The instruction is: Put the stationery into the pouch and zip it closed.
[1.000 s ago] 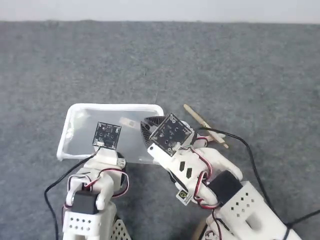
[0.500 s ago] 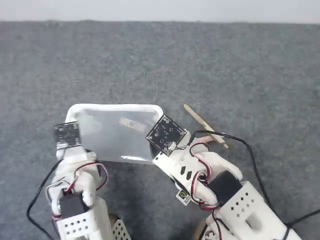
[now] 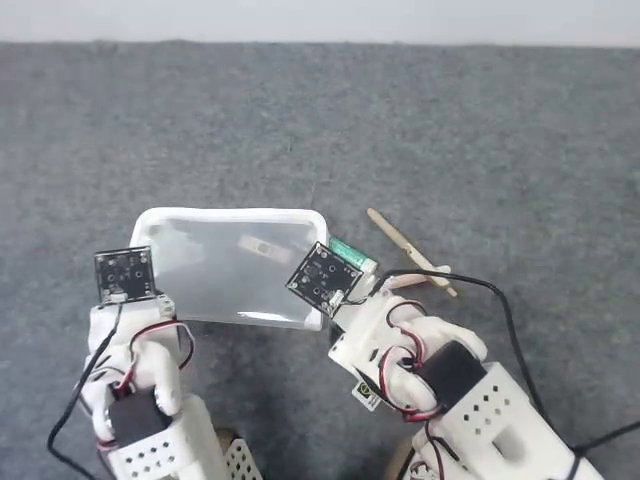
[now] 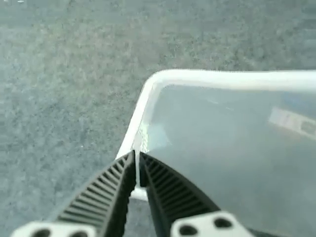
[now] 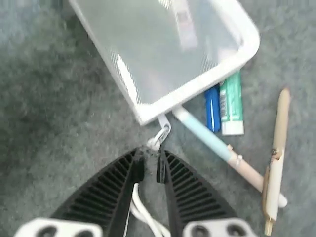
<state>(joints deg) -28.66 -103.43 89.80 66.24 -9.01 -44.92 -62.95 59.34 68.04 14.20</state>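
Centrally on the grey carpet point(image 3: 480, 130) lies the white-bordered translucent flat pouch point(image 3: 230, 270), with the stationery outside it, next to its right-hand corner.

The right wrist view shows a short blue pen point(image 5: 213, 108) and a green-and-white stick point(image 5: 231, 103) touching side by side. A pale blue-and-pink pen point(image 5: 217, 148) slants beneath them, and a beige pen point(image 5: 276, 163) lies beyond it. From above, the right arm covers that corner and most of these items.

The right gripper point(image 5: 149, 157) is just opening at the white zip pull point(image 5: 159, 134), whose cord runs between the jaws.

The left gripper point(image 4: 136, 159) pinches the pouch's white edge near the opposite corner.

A small pale rectangle point(image 3: 258, 245) shows through the pouch wall, too faint to identify.
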